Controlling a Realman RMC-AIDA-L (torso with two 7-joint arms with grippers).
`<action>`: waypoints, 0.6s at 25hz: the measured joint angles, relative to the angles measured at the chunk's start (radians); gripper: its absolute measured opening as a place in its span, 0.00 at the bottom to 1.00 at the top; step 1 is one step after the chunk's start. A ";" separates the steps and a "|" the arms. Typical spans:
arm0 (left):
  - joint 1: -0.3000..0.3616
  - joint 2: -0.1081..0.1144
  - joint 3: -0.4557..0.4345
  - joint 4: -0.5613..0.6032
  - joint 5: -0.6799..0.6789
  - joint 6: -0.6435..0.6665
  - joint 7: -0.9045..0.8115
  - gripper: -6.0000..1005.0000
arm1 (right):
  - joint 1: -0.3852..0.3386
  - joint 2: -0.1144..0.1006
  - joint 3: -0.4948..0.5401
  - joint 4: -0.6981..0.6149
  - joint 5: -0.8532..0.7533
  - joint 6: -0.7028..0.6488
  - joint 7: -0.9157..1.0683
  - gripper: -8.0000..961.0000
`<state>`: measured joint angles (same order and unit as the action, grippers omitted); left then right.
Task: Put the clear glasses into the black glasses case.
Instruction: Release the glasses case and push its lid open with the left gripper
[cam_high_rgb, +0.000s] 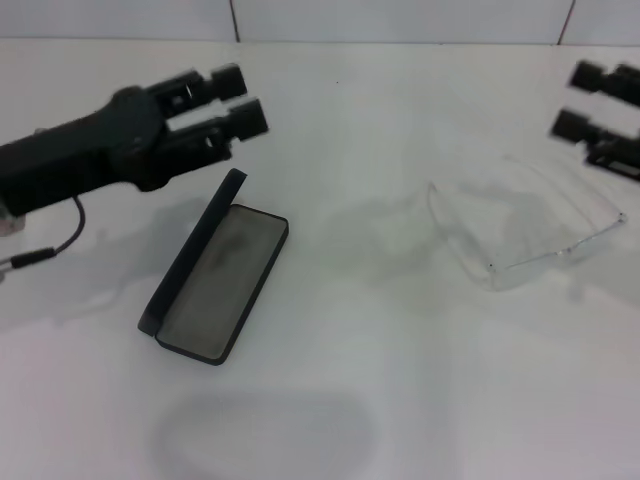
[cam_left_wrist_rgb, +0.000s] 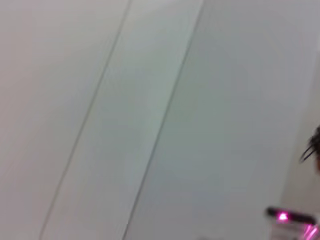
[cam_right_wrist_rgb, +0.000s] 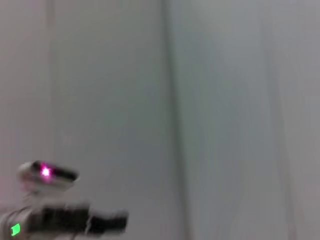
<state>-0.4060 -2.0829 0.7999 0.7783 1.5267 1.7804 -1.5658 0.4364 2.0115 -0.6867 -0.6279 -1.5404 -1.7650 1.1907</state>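
The black glasses case (cam_high_rgb: 215, 282) lies open on the white table at centre left, its lid (cam_high_rgb: 190, 250) standing up on the left side and the grey lining showing. My left gripper (cam_high_rgb: 240, 100) hovers above and behind the case, open, with nothing between its fingers. To the right lie the clear glasses (cam_high_rgb: 525, 232), flat on the table with their arms spread. At the far right edge my right gripper (cam_high_rgb: 585, 100) hangs open just beyond the glasses, touching nothing. Neither wrist view shows the case or the glasses.
The white table (cam_high_rgb: 330, 400) runs across the whole head view, with a tiled wall behind it. The wrist views show pale wall panels; a device with a pink light (cam_left_wrist_rgb: 283, 216) appears in the left one and another (cam_right_wrist_rgb: 46, 172) in the right one.
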 joint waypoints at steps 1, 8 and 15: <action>0.004 -0.006 0.006 0.057 0.027 -0.028 -0.052 0.69 | -0.006 -0.001 0.022 0.007 0.000 -0.001 -0.003 0.71; 0.013 -0.008 0.131 0.426 0.223 -0.192 -0.467 0.70 | -0.038 -0.011 0.064 0.015 0.001 0.001 -0.021 0.71; -0.009 -0.004 0.295 0.812 0.560 -0.251 -0.870 0.70 | -0.041 -0.013 0.065 0.018 0.002 -0.003 -0.040 0.71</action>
<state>-0.4146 -2.0869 1.0945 1.5900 2.0863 1.5296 -2.4363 0.3952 1.9985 -0.6218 -0.6095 -1.5384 -1.7679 1.1512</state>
